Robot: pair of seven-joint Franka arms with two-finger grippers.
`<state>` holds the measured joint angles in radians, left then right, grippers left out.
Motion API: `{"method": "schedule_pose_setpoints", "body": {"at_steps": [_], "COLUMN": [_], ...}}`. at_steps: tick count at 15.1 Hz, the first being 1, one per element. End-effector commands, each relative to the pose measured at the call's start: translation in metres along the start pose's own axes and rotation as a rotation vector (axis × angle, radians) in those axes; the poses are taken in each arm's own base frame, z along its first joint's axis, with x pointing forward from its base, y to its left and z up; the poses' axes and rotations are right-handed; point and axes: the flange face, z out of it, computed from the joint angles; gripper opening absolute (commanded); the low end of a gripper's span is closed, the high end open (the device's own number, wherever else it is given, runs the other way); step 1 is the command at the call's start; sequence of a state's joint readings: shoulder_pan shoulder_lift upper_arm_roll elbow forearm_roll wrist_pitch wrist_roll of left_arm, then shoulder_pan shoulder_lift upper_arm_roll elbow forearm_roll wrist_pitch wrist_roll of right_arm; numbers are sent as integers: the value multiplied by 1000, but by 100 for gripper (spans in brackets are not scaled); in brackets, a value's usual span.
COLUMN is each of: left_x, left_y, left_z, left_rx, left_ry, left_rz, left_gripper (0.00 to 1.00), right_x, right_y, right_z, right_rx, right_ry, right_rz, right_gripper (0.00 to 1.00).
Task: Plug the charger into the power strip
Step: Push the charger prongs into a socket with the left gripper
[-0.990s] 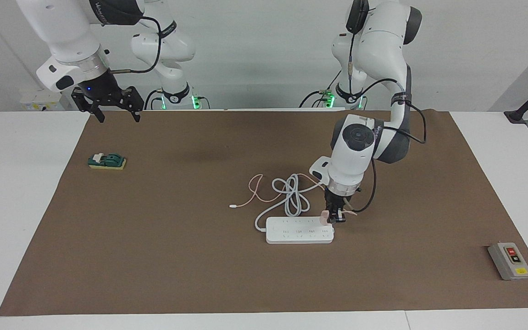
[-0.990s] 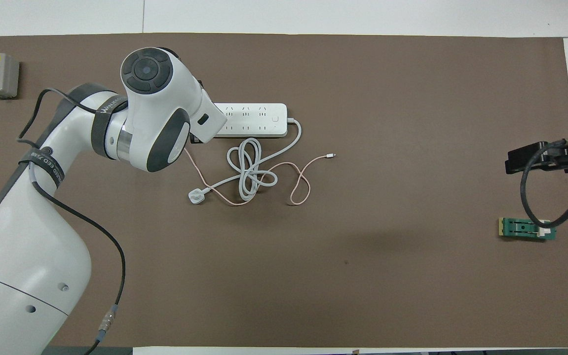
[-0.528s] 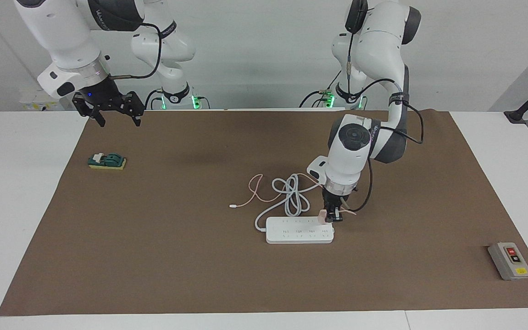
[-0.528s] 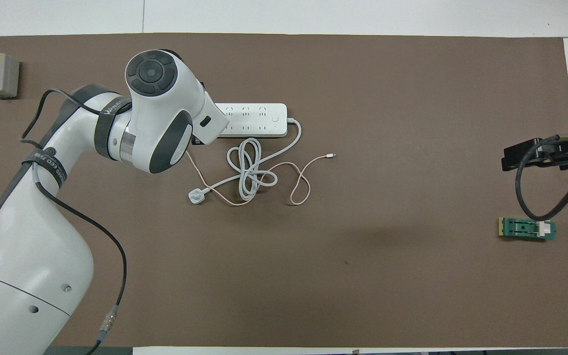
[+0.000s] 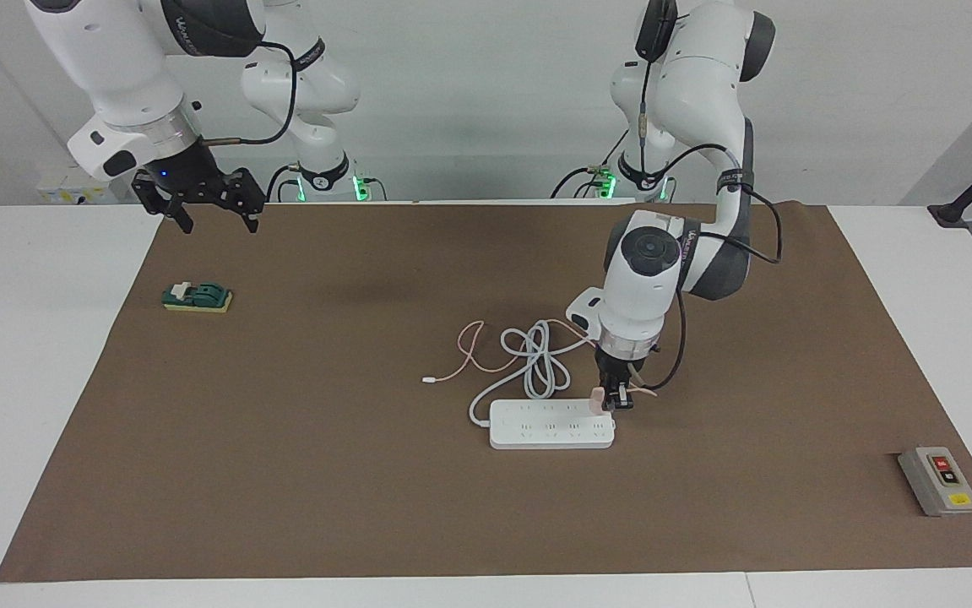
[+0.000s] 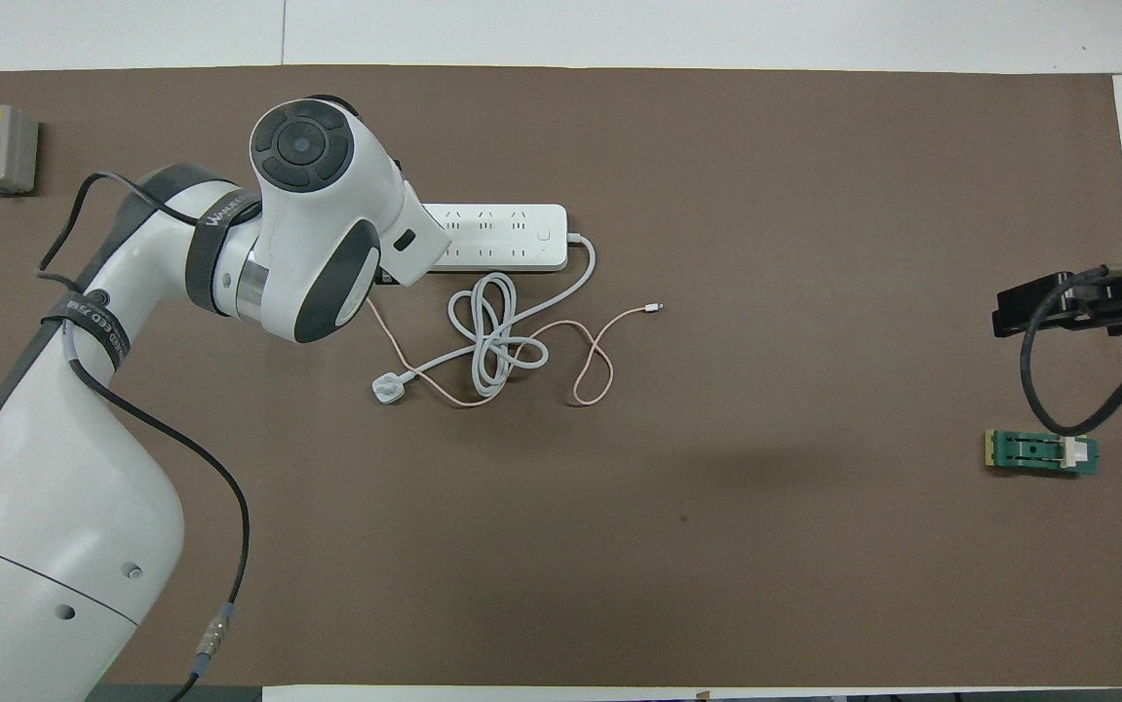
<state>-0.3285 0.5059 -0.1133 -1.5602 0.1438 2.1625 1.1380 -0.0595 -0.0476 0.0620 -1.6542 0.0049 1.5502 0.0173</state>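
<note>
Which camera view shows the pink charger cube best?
The facing view: the charger shows beside the left gripper, at the power strip's end. In the overhead view the left arm covers the cube; only its pink cable shows.

Charger (image 5: pixel 595 399) sits on power strip (image 5: pixel 549 431) end.

Your left arm reaches forward from its base, elbow bent, the wrist turned straight down; its left gripper (image 5: pixel 616 402) points vertically at the table, the black fingers drawn close together. In the overhead view the wrist housing covers this gripper entirely. Your right arm waits at its own end of the table, raised, with the right gripper (image 5: pixel 214 218) hanging downward, fingers (image 5: pixel 184 216) spread wide apart.
</note>
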Motion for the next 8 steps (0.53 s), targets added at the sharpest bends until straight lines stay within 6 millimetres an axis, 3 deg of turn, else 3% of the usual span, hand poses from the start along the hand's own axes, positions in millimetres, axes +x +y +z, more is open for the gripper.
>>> {"method": "schedule_pose_setpoints", "body": {"at_steps": [1,8], "left_x": [0,-1], "left_y": [9,15], "left_z": [-3,1], "left_rx": [19,1], "left_ry": [-19,-20], "left_rz": [-4,-69], "left_gripper": [0,0], "right_x": [-1,-1], "right_y": [3,6], "right_z": [-2,-2], "right_rx": [-16,-20], "right_ry": [9,11], "right_rz": [19,22], "right_gripper": [100,100]}}
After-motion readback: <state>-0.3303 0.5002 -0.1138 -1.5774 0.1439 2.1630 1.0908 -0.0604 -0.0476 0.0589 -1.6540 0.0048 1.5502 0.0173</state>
